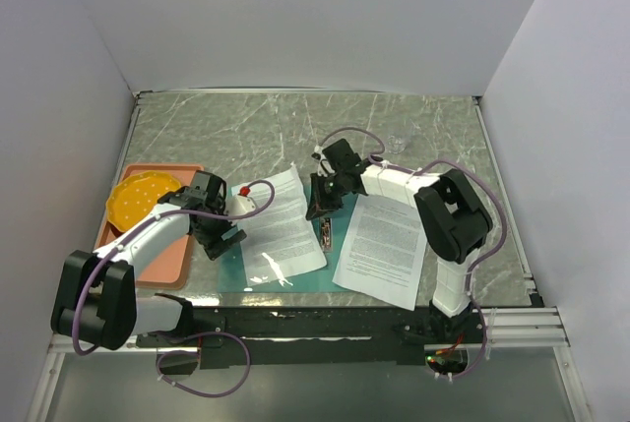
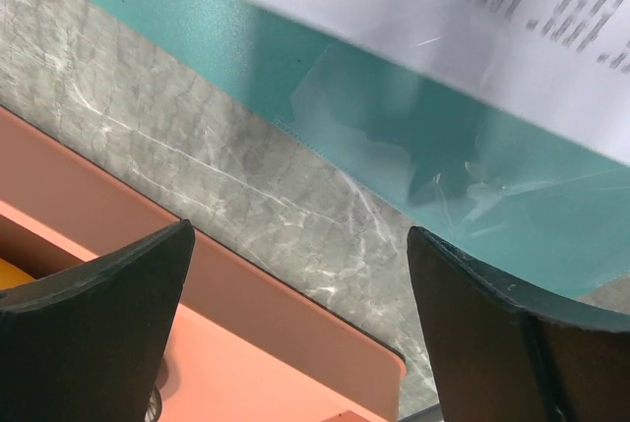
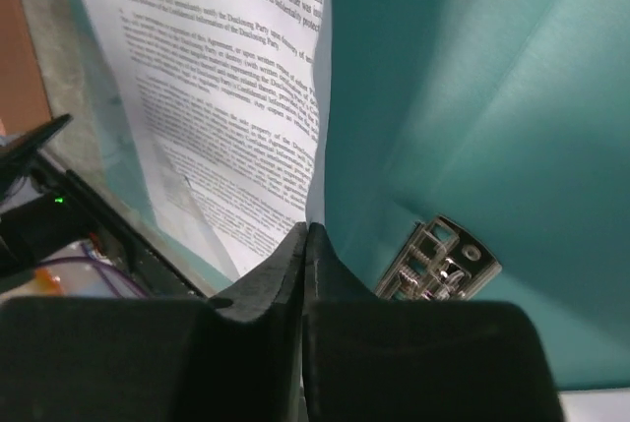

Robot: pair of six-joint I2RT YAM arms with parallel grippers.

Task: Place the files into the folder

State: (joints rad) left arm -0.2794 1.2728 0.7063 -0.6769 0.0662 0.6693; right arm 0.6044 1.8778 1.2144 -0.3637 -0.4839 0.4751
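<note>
- Right now my right gripper [image 3: 307, 245] has its jaws pressed almost together above the open folder [image 1: 340, 213], close to the right edge of the printed sheet [image 1: 283, 225]; I cannot tell whether that edge is caught between the tips or only lies beside them.
- My left gripper [image 2: 300, 294] stands wide with nothing between its fingers, hovering over the strip of marble table [image 2: 246, 186] between the salmon tray [image 2: 285, 329] and the folder's near edge.
- The first sheet lies on the teal folder, tilted, its upper end lapping over the back edge; a second sheet [image 1: 384, 245] rests to the right, over the folder's right half.
- The metal clip [image 3: 440, 267] sits just beside my right fingertips at the spine.
- Risk one: if I drag with the jaws nearly shut, the thin paper may crease or slide further off the folder.
- Risk two: my tips could snag the clip and shift the whole folder.
- Risk three: my left fingers, so near the tray's rim, could knock it if they descend carelessly.
</note>
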